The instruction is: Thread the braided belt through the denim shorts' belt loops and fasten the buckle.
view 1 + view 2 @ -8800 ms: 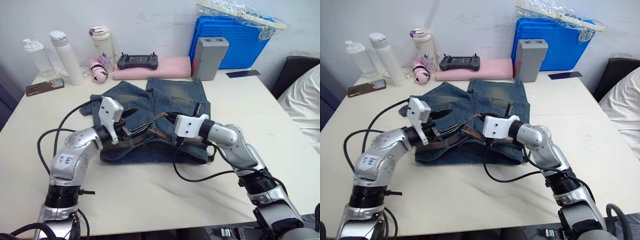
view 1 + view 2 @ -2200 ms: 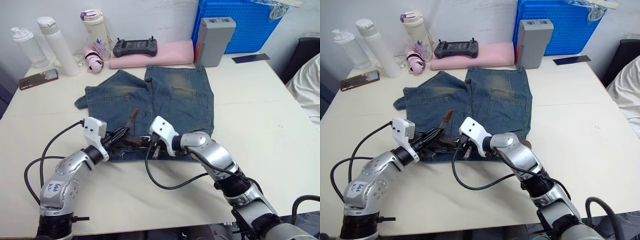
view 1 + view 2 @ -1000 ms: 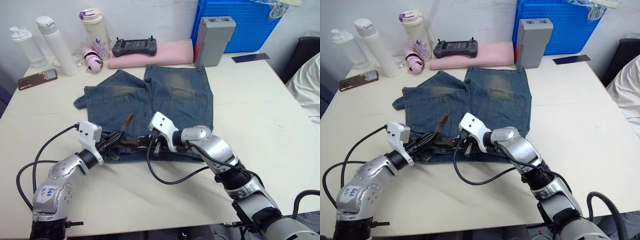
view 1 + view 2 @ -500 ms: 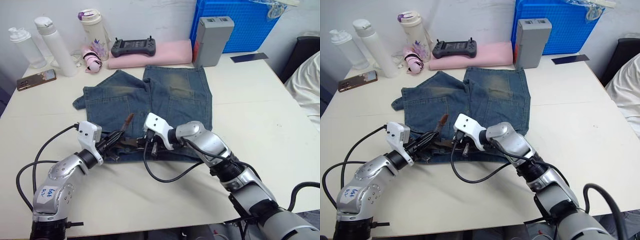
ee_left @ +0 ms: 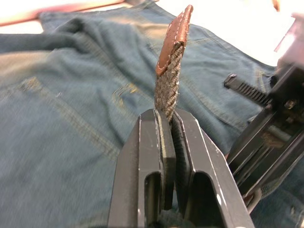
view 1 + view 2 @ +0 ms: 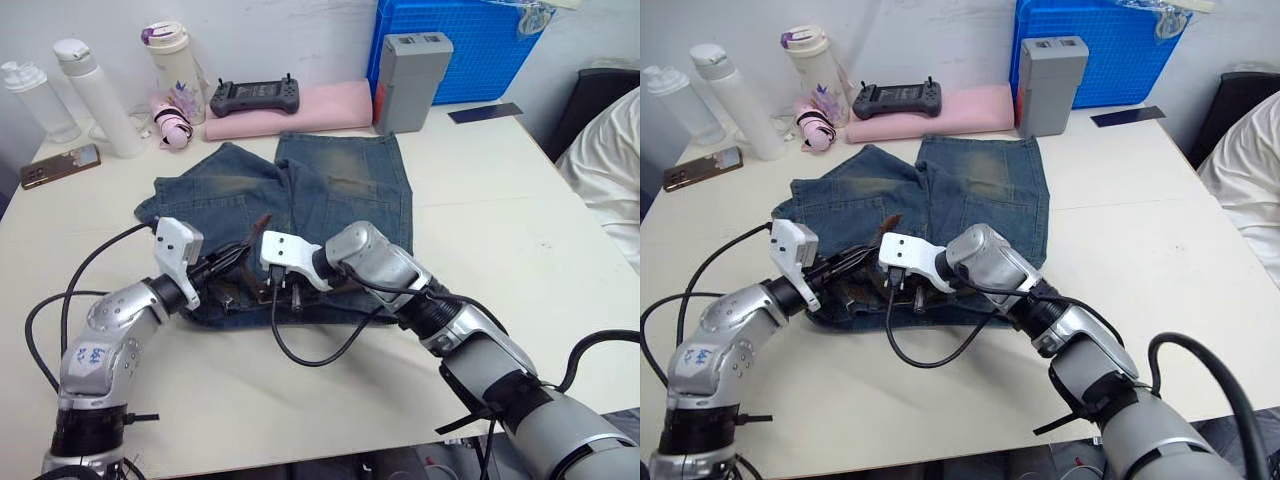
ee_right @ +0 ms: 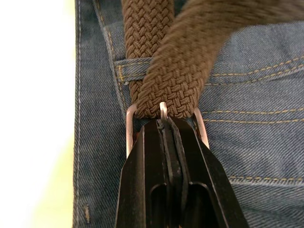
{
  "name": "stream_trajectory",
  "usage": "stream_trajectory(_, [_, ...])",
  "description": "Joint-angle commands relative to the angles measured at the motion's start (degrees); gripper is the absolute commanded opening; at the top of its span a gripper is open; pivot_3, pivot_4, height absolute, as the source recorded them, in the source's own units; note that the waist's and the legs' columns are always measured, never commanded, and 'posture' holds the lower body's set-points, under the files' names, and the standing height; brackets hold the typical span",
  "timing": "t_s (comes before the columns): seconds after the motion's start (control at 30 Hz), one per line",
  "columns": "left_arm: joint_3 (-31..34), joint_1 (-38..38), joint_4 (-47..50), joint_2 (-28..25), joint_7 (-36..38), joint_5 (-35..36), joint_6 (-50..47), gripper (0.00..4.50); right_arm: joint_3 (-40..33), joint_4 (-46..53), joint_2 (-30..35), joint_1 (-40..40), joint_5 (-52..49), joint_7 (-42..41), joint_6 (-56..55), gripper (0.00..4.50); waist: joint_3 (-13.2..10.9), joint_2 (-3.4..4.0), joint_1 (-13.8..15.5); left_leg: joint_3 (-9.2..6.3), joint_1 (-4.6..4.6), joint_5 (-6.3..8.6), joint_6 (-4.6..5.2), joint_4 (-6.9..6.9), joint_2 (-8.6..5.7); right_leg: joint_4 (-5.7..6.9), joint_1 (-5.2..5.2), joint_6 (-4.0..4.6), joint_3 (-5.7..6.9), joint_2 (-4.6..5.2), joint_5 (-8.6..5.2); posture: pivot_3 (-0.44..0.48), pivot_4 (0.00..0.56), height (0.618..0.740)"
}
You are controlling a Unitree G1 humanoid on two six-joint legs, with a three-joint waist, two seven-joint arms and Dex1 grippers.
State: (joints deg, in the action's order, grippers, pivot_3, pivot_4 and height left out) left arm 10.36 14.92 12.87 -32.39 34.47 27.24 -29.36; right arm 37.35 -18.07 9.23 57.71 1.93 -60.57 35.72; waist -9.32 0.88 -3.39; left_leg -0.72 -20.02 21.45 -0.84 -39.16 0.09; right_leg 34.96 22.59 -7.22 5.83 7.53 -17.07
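Clamping the buckle [image 7: 161,124], the right gripper [image 7: 167,124] could lose the pin if the left gripper [image 5: 167,124], pinching the braided belt [image 5: 167,83], tugs.

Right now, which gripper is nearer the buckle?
Right. The right gripper is shut on the buckle, its frame showing either side of the jaws. The left gripper is off to the robot's left, clamping the braided belt just below its leather tip.
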Motion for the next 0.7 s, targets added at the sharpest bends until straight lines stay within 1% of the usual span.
stream_trajectory(0.03, [0.85, 4.81, -0.54, -1.88, 2.87, -0.25, 3.41, 0.00, 8.54, -3.24, -1.01, -4.16, 3.91, -2.52, 0.25, 0.12, 0.01, 0.00, -0.03, 0.01, 0.06, -0.01, -0.01, 0.03, 0.01, 0.03, 0.00, 0.00, -0.01, -0.01, 0.00, 0.000, 0.150, 0.739])
stream_trajectory(0.17, [-1.11, 11.07, -1.65, -2.59, 6.76, 0.83, 2.57, 0.00, 10.09, -3.72, -1.23, -5.66, 6.83, -2.80, -0.59, 0.12, 0.01, -0.01, 0.05, 0.01, 0.33, 0.00, -0.01, 0.15, 0.00, 0.08, -0.13, 0.03, -0.01, 0.01, -0.02, 0.000, 0.150, 0.739])
stream_trajectory(0.3, [-2.73, 17.46, -0.48, -2.56, 10.12, 3.76, -0.25, 0.00, 10.08, -3.71, -1.89, -6.54, 8.14, -3.48, -0.41, 0.12, 0.01, -0.01, 0.12, 0.04, 0.41, -0.01, -0.01, 0.15, 0.00, 0.13, -0.16, 0.03, -0.05, 0.01, -0.02, 0.000, 0.150, 0.739])
stream_trajectory(0.53, [-2.78, 28.78, 0.75, -2.96, 15.65, 8.45, -6.83, 0.00, 9.94, -3.48, -2.64, -7.33, 9.99, -4.50, -0.84, 0.12, 0.01, -0.01, 0.26, 0.01, 0.37, -0.01, -0.02, 0.12, -0.03, 0.15, -0.15, 0.04, -0.05, 0.02, -0.02, 0.000, 0.150, 0.739])
stream_trajectory(0.7, [-3.03, 34.03, -1.36, -3.22, 18.73, 8.10, -7.93, 0.00, 9.96, -2.93, -3.03, -7.94, 10.63, -5.06, -1.09, 0.12, 0.01, -0.01, 0.26, -0.03, 0.35, -0.01, -0.02, 0.11, -0.04, 0.13, -0.15, 0.04, -0.03, 0.01, -0.02, 0.000, 0.150, 0.739])
